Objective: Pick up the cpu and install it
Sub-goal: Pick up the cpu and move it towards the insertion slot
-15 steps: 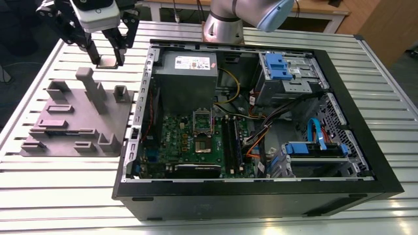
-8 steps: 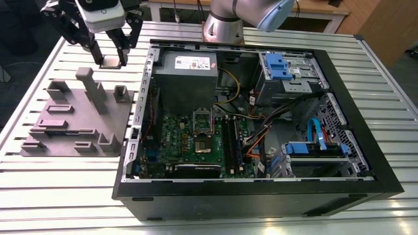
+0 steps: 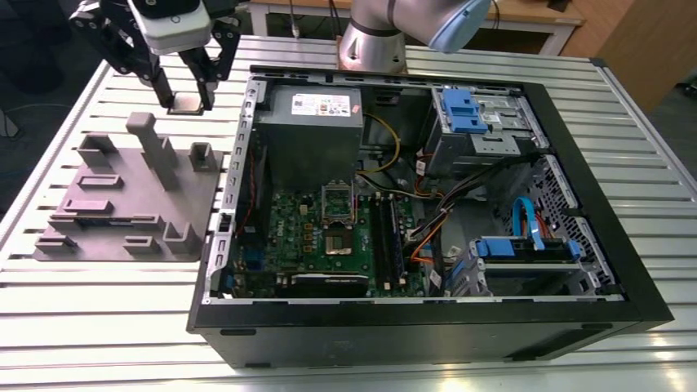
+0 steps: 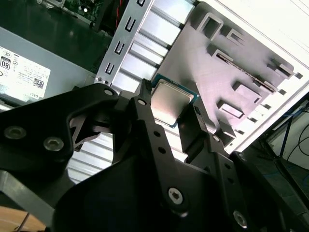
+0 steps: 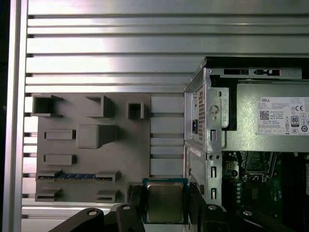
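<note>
The black hand (image 3: 186, 98) is closed on the cpu (image 5: 164, 202), gripping it flat by opposite edges. It is held in the air over the slatted surface (image 3: 98, 310), between the grey moulded tray (image 3: 114, 208) and the open computer case (image 3: 414, 331).

Tray posts (image 3: 153, 151) and the case wall (image 3: 245, 122) flank the gripper (image 3: 188, 100).

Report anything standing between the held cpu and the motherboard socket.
The claw grips the small silvery square cpu outside the black open-topped computer case. Its side wall stands between the cpu and the shiny metal socket frame; nothing visible covers that frame.
</note>
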Tool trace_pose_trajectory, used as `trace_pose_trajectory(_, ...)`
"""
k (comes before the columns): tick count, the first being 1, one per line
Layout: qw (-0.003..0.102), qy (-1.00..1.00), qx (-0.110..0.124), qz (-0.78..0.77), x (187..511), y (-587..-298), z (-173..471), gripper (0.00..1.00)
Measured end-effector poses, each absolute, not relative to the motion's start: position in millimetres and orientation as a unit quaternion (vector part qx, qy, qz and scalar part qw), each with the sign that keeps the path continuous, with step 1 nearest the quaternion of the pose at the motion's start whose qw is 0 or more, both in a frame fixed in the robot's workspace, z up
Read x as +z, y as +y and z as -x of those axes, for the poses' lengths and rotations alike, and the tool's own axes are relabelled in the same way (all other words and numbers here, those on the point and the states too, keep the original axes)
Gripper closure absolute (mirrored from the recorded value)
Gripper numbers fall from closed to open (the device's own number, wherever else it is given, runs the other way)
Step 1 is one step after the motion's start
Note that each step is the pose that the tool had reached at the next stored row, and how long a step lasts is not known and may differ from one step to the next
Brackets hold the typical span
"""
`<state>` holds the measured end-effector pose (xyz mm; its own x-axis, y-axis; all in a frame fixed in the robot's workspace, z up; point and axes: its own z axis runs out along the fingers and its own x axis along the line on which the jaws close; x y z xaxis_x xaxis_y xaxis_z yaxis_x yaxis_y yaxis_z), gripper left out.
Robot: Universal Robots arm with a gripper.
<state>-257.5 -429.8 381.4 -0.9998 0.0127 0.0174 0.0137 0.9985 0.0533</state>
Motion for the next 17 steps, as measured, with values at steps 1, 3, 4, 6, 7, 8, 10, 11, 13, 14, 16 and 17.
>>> trace_pose_trajectory(1,0.009,-1.000,-0.027,0.007,381.4,-429.8,257.5,0.53)
trace_pose_trajectory(3,0.009,-1.000,-0.027,0.007,381.4,-429.8,257.5,0.53)
trace_pose_trajectory(4,0.009,-1.000,-0.027,0.007,381.4,-429.8,257.5,0.53)
trace_pose_trajectory(6,0.009,-1.000,-0.027,0.007,381.4,-429.8,257.3,0.53)
trace_pose_trajectory(7,0.009,-1.000,-0.027,0.007,381.4,-429.7,256.8,0.53)
trace_pose_trajectory(8,0.009,-1.000,-0.027,0.007,381.4,-429.7,256.2,0.53)
trace_pose_trajectory(10,0.009,-1.000,-0.027,0.007,381.4,-429.8,253.8,0.53)
trace_pose_trajectory(11,0.009,-1.000,-0.027,0.007,381.5,-429.7,252.1,0.53)
trace_pose_trajectory(13,0.009,-1.000,-0.027,0.007,381.4,-429.8,248.7,0.53)
trace_pose_trajectory(14,0.009,-1.000,-0.027,0.007,381.5,-429.7,247.0,0.53)
trace_pose_trajectory(16,0.009,-1.000,-0.027,0.007,381.4,-429.8,244.3,0.53)
trace_pose_trajectory(17,0.009,-1.000,-0.027,0.007,381.4,-429.8,243.3,0.53)
